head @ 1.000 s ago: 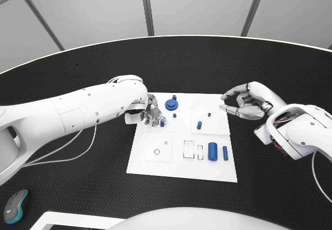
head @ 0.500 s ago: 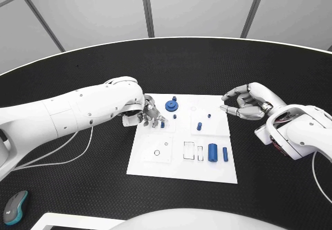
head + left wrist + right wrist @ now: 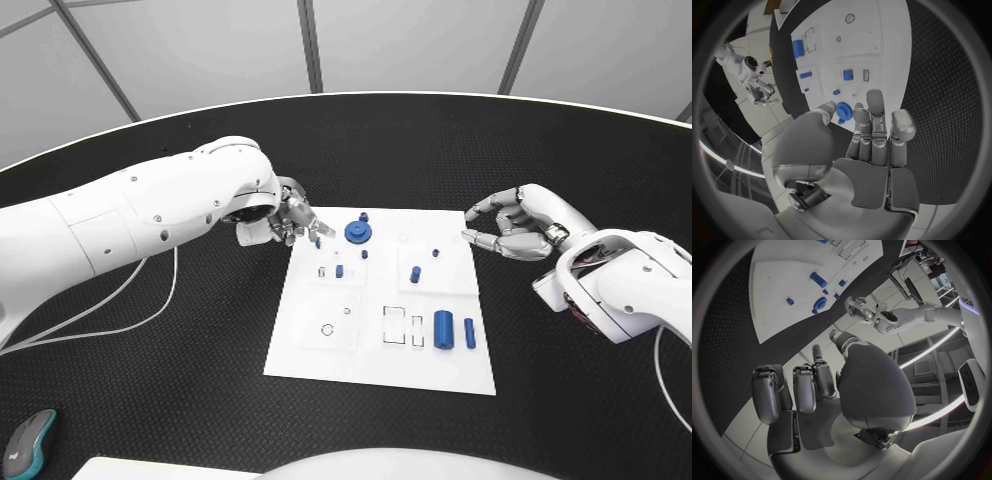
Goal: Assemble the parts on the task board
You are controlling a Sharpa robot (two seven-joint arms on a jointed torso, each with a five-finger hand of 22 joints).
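most parts (image 3: 443, 324) are lying loose on the task board (image 3: 378, 360); left hand (image 3: 297, 224) and right hand (image 3: 516, 227) are grasping nothing.

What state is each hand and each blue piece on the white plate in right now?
Left hand: empty, fingers apart, at the board's far left corner.
Right hand: fingers curled, holding nothing.
Blue gear: on the task board.
Large cylinder: lying flat.
Slim rod: lying beside it.

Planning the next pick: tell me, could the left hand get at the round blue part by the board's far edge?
Probably yes: the left hand hovers empty beside the round blue part, with nothing between them on the task board.
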